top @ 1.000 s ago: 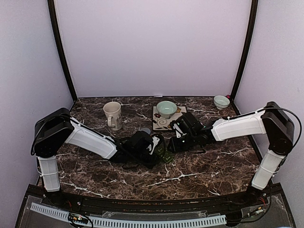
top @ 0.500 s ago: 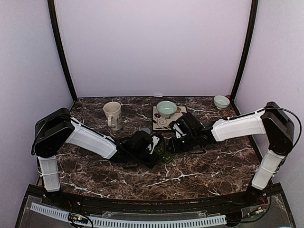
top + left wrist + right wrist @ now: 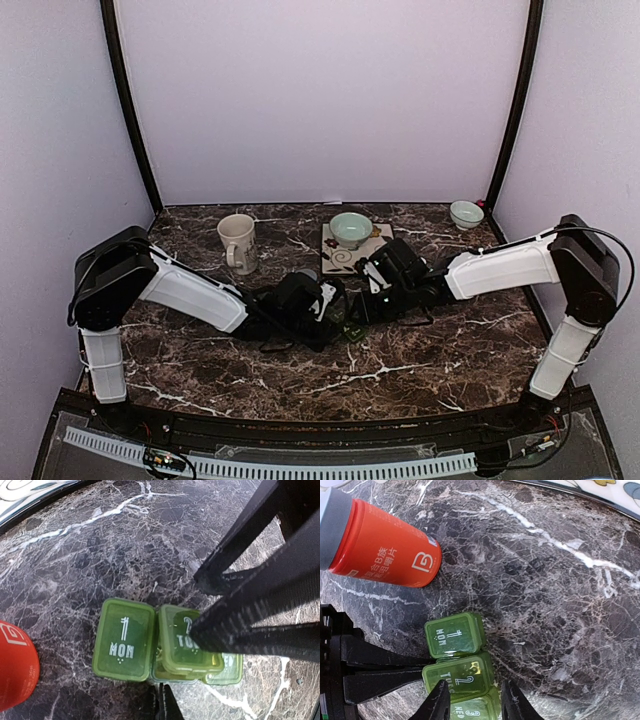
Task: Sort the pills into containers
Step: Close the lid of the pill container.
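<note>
The containers (image 3: 122,640) are a small green pill-box strip lying on the marble, with lids marked MON, TUE and WED. The TUE lid (image 3: 460,677) sits slightly raised and a yellowish spot shows through it. I see no loose pills. My right gripper (image 3: 476,705) is open and straddles the strip near the TUE and WED lids. In the left wrist view one of its fingers (image 3: 220,620) rests on the TUE lid. My left gripper (image 3: 162,702) is shut and empty, its tips at the strip's edge between MON and TUE. In the top view the strip (image 3: 350,328) lies between both grippers.
A red bottle (image 3: 385,545) with a grey cap stands upright just beyond the strip. At the back stand a beige mug (image 3: 236,243), a pale green bowl (image 3: 350,229) on a patterned tile (image 3: 340,260), and a small bowl (image 3: 466,213) in the right corner.
The right gripper's jaws have spread a little wider over the strip. Both arms have barely shifted.
</note>
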Available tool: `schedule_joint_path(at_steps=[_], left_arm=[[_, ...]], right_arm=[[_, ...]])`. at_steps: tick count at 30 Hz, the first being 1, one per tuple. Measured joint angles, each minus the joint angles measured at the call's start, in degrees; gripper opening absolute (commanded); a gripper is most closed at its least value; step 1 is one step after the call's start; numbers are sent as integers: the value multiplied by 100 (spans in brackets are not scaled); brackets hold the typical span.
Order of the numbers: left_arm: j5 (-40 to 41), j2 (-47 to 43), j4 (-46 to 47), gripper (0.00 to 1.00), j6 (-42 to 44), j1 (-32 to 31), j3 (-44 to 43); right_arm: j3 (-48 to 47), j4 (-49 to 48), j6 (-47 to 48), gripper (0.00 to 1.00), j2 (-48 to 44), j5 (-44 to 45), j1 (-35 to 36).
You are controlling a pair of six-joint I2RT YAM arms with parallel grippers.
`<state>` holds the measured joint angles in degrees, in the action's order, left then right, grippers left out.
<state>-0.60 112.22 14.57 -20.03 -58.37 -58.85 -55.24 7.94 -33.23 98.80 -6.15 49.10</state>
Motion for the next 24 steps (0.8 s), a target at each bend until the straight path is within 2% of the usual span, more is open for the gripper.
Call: schedule_joint_path(at_steps=[9,24], left_arm=[[0,9,0,0,0,4,-4],[0,31,-2,0,2,4,-7]], right_arm=[[11,-96,7,42,184,-175,0],[0,-223,17,43,380,-374,2]])
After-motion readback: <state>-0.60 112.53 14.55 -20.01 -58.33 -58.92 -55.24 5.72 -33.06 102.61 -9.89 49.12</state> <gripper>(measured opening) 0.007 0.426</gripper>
